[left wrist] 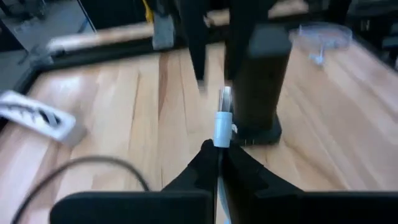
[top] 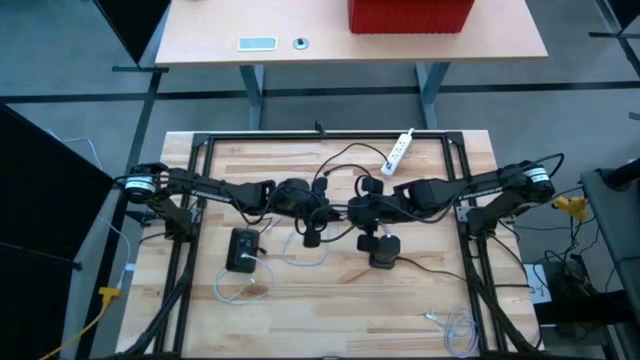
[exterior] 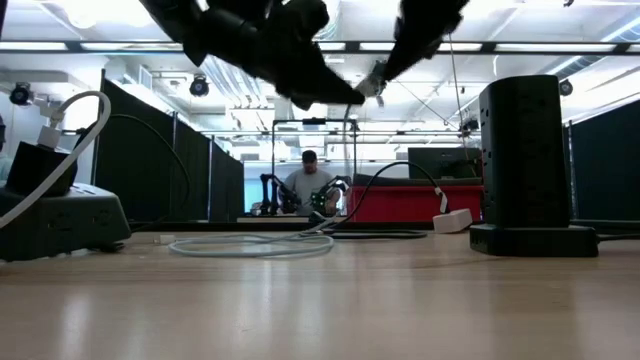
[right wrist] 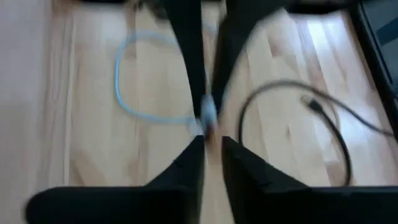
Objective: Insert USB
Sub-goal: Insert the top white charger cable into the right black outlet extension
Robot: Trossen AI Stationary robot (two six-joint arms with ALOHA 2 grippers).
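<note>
Both arms raised over the middle of the table (top: 330, 290), grippers meeting tip to tip above the wood. Left gripper (left wrist: 219, 155) closed on the white USB plug (left wrist: 222, 127), gripping the pale body just behind the metal tip, cable trailing back between the fingers. Plug's long axis in line with the left fingers, metal end pointing forward at the black power tower (left wrist: 258, 87) standing upright just beyond and slightly to one side. Right gripper (right wrist: 209, 140) hovering nose to nose with the left one, fingers nearly together around the same plug end; actual grip on it cannot be told. Left arm clearly the carrier and the nearer to the job. Likely needed next: a forward push along the plug's axis after lining the tip up with a port on the tower's face; port itself not visible here. White power strip (top: 400, 150) lying well apart, toward the far edge.
</note>
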